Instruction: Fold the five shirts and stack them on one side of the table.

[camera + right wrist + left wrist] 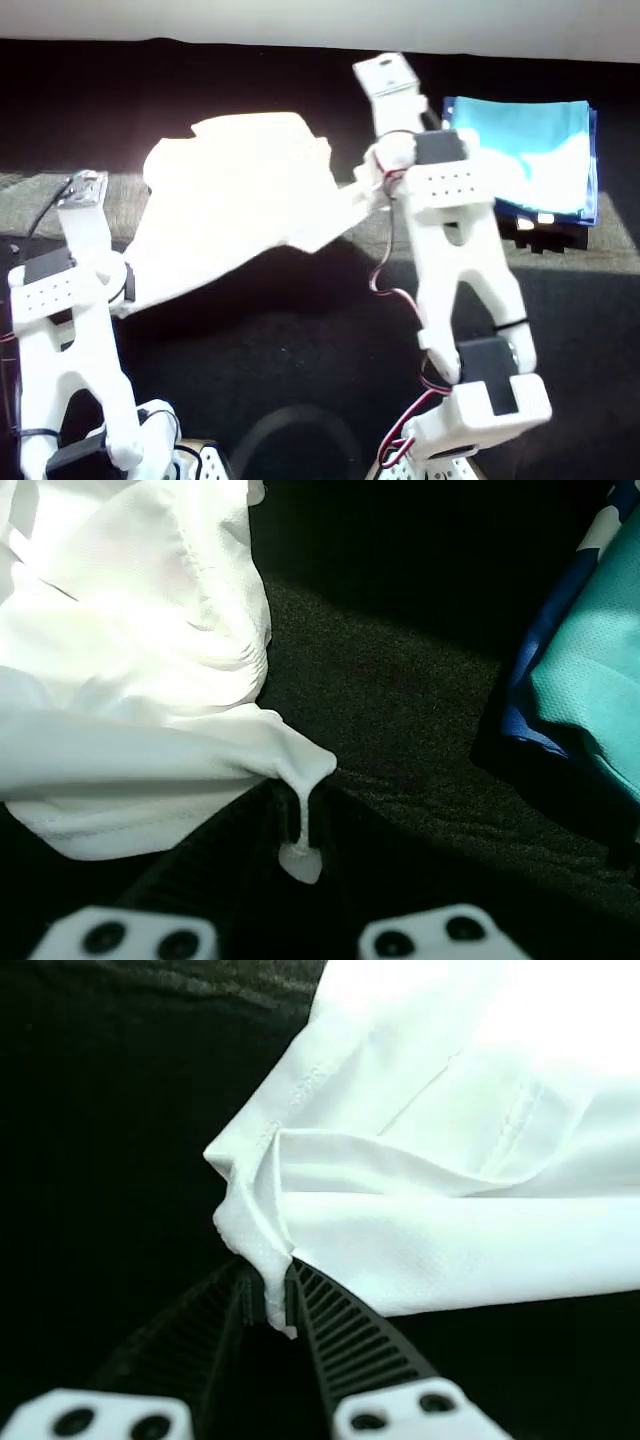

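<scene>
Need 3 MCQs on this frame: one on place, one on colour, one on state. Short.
1. Where is the folded stack?
A. on the far side of the table, beside the right arm
B. under the left arm
C. at the near edge

2. The top of the folded stack is:
A. red
B. teal
C. yellow

3. The white shirt is:
A. lying flat, untouched
B. held by one hand
C. pinched by both the left hand and the right hand

Key: 1 A, the high view shows it there; 2 B, teal fabric on top; 3 C, each wrist view shows cloth clamped.
</scene>
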Tool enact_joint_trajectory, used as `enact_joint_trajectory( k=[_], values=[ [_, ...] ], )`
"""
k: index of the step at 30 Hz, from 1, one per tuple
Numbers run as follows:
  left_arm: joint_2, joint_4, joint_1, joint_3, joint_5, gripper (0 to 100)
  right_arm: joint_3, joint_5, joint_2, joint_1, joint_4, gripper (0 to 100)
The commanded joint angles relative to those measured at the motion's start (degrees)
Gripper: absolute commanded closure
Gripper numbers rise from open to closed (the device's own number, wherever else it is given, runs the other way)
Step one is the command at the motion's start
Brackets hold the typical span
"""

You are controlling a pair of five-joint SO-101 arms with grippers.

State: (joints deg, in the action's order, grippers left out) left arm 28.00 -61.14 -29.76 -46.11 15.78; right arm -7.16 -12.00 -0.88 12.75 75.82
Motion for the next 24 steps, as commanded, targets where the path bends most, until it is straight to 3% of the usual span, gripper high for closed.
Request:
enact_joint_trajectory(
  k=[1, 7, 14, 20, 24],
  values=[
    [0.40, -6.07, 0.75, 8.13, -6.51, 99, -0.22, -0.53, 7.52, -3.21, 0.31, 99.2],
    [0.22, -11.34, 5.93, 3.74, -8.00, 99, 5.14, -0.26, 10.51, -2.15, 2.51, 99.2],
    [0.22, -12.04, 8.57, -3.21, 2.81, 97, 14.11, -0.18, 10.86, -4.44, 2.51, 99.2],
    [0.40, -18.81, 8.57, -2.07, 17.41, 79, 19.47, -0.18, 19.74, -9.01, 0.13, 99.2],
    [0.75, -25.23, 8.75, 3.56, 25.67, 78, 25.71, -0.53, 26.95, -9.54, -2.95, 99.2]
  ],
)
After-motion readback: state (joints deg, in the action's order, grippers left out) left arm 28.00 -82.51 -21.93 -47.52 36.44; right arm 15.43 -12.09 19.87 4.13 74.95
